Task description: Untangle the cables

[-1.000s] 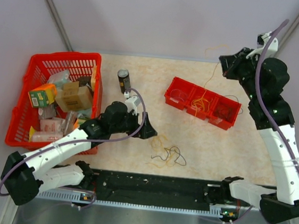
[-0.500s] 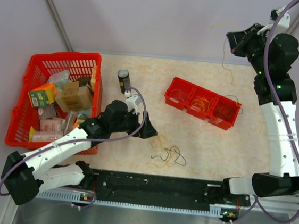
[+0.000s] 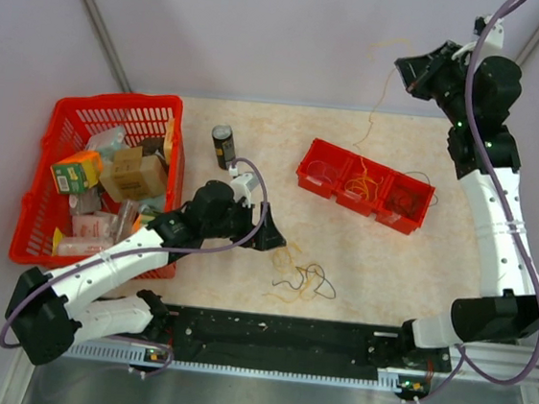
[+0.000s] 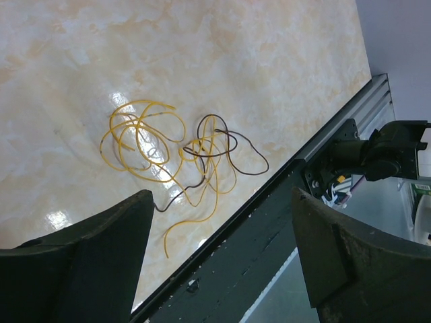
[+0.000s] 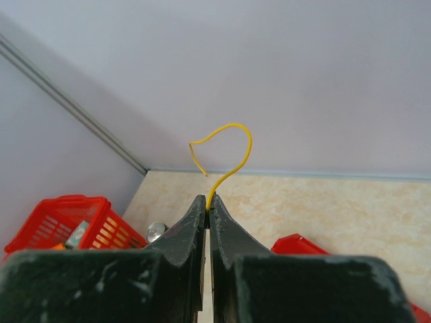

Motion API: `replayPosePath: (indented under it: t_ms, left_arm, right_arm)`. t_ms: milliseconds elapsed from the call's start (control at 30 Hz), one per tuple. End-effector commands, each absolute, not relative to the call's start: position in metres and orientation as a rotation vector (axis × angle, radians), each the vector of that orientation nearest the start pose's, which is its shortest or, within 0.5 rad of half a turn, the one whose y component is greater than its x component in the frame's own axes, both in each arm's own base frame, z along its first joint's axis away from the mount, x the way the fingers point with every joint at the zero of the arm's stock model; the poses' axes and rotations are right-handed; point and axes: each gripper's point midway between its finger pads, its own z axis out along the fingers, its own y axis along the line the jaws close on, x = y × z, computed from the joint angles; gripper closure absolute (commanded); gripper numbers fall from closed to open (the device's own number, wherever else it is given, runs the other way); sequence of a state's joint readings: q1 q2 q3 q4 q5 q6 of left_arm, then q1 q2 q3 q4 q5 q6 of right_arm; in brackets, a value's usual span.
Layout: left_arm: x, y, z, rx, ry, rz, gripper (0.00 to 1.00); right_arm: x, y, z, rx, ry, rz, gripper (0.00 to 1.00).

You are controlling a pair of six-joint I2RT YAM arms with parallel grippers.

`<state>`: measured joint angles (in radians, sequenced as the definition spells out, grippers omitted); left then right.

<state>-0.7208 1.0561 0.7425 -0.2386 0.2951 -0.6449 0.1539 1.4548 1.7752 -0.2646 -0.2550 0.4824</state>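
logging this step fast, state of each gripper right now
left gripper: open, empty, above the cable tangle.
right gripper: shut on a yellow cable.

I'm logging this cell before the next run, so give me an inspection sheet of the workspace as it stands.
Surface: beige marbled tabletop, glossy.
Job's things: tangle of thin yellow and dark wires on the tabletop; more wires in the red three-compartment tray; one thin yellow wire held aloft.
Clutter: red plastic basket of packets; upright dark can.
Tools: left tool open, aimed at the tangle; right tool shut on the yellow wire, held high.
Cables: lilac arm cables looped along both arms.
Surroundings: pale lilac walls.
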Motion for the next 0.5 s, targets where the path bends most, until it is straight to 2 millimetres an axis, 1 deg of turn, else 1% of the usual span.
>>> replayPosePath:
  t_ms: [0,100,200,333,400,467]
  left_arm:
    - [0.2,-0.278,0.192,0.298,2.22,-1.117,0.14]
    - [0.199,-0.278,0.192,0.299,2.219,-1.119,0.14]
    - [0.198,-0.277,0.192,0.304,2.221,-1.119,0.14]
    - [0.198,-0.276,0.191,0.303,2.222,-1.11,0.14]
    - [0.197,-0.277,0.191,0.307,2.223,-1.114,0.14]
    - [0.198,-0.277,0.19,0.306,2.225,-1.116,0.14]
  right_arm:
    - [0.424,0.128,0.484,0.057,1.512,0.728,1.0]
    - [0.424,0.127,0.455,0.084,1.542,0.726,1.0]
    - [0.424,0.122,0.421,0.118,1.6,0.694,1.0]
    - [0.413,0.11,0.385,0.155,1.652,0.628,1.0]
    - [0.406,0.106,0.371,0.163,1.674,0.602,1.0]
    - [0.401,0.104,0.351,0.175,1.708,0.595,1.0]
